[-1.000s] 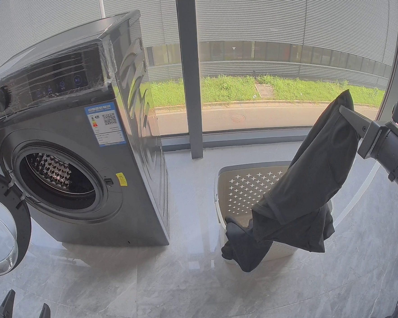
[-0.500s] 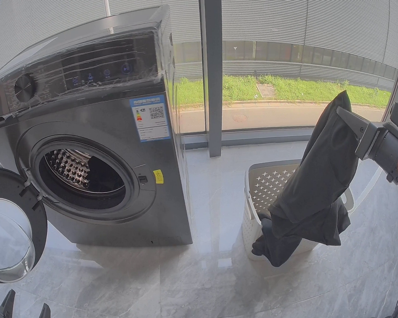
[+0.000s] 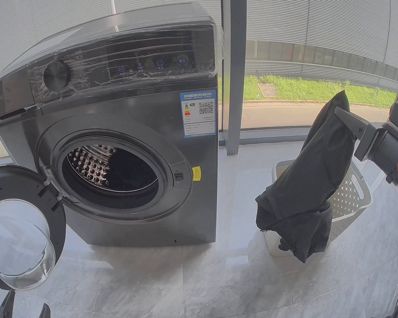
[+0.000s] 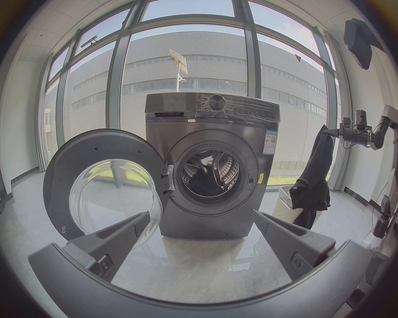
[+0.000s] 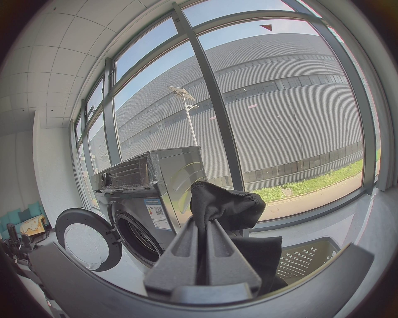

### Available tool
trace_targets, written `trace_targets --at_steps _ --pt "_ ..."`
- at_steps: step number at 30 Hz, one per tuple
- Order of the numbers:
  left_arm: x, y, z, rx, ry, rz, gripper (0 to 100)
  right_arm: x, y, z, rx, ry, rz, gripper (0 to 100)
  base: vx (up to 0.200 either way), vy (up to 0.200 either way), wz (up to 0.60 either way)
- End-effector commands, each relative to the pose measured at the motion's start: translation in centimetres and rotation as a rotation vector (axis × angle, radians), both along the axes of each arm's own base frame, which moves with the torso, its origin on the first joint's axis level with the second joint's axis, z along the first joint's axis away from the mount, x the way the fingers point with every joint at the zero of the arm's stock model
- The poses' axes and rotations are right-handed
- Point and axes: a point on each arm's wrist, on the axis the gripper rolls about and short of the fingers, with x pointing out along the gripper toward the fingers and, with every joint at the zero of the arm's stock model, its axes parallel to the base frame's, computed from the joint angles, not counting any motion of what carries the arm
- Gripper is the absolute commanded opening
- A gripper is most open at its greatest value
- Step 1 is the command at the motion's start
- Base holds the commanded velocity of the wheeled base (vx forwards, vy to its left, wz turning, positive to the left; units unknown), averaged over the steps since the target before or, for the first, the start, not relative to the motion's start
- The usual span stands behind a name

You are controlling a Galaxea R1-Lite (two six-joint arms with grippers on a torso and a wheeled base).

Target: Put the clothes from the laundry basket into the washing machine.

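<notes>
Right gripper (image 3: pixel 341 111): fingers clamped together on the top of a dark garment (image 3: pixel 313 180), held high at the right.
Garment: hangs free in a long fold, its lower end in front of the basket (image 3: pixel 362 186), well apart from the washer (image 3: pixel 127 103).
Basket: white, on the floor behind the garment; contents hidden.
Washer: door (image 3: pixel 19 237) swung open to the left, drum (image 3: pixel 112 172) exposed.
Left gripper (image 4: pixel 201 214): fingers apart, empty, low at the left.
Change: the head camera has swung, bringing the washer toward the middle; the garment's tail no longer trails over the basket's edge.
Judgement: pick-up done; carrying to the drum remains.
</notes>
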Motion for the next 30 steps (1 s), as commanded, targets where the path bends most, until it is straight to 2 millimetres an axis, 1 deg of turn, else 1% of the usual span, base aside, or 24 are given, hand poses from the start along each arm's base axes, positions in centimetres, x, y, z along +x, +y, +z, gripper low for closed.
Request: trace_targets --at_steps 1,8,17,30 --pt "0.0 0.0 -0.48 0.0 0.0 0.0 100 0.0 0.03 -0.04 -0.001 0.001 0.001 0 -0.2 0.0 0.0" --pt "0.0 0.0 -0.48 0.0 0.0 0.0 100 0.03 0.05 -0.11 -0.002 0.004 0.002 0 -0.2 0.0 0.0" --pt "0.0 0.0 -0.48 0.0 0.0 0.0 100 0.0 0.05 -0.22 -0.005 0.006 0.008 0 0.0 0.0 0.0" --pt "-0.02 0.0 -0.44 -0.001 -0.002 0.0 100 -0.11 0.27 -0.15 -0.006 0.0 0.032 0 0.0 0.2 0.0"
